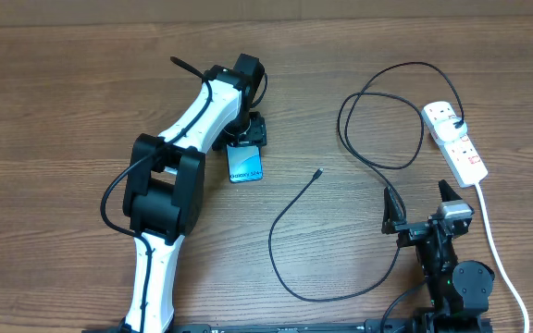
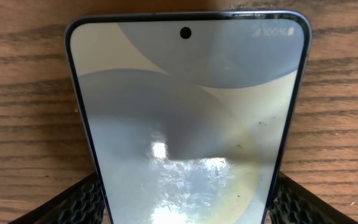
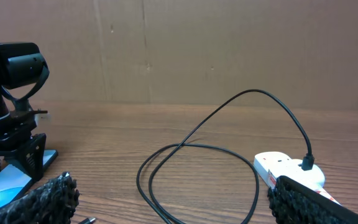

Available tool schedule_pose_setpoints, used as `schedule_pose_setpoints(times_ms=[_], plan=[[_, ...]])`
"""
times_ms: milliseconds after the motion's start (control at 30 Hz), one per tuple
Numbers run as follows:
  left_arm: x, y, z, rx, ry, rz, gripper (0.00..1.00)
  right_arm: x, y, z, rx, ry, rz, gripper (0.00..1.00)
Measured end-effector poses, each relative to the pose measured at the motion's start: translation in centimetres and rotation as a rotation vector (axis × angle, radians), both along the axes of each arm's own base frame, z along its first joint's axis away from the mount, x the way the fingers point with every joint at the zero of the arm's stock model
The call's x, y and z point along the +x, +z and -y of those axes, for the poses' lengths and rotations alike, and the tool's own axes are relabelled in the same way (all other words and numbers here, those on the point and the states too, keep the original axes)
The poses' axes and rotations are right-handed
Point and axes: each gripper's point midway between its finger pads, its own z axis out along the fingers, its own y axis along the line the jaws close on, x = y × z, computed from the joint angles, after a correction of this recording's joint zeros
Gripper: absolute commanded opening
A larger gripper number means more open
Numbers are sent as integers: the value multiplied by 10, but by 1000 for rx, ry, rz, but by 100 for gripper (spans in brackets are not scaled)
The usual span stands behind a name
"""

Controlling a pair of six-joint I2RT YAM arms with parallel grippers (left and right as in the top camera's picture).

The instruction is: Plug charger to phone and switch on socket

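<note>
The phone lies flat on the wooden table, its blue screen up. My left gripper sits over its far end. In the left wrist view the phone fills the frame and both black fingers press against its long edges. The charger, a thin black cable, loops across the table; its connector tip lies free to the right of the phone, and its plug is in the white socket. My right gripper stands open at the front right, with nothing between its fingers.
The socket's thick white cord runs down the right side towards the front edge. A brown cardboard wall closes the back of the table. The cable's double loop lies in front of my right gripper, left of the socket.
</note>
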Motion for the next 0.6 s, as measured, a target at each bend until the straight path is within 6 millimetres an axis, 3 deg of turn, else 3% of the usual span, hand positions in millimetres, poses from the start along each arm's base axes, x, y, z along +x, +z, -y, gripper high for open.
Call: schedule_pose_setpoints(times_ms=[600], plan=[[-17, 4, -4, 24, 12, -94, 69, 0, 0, 0, 0, 0, 0, 100]])
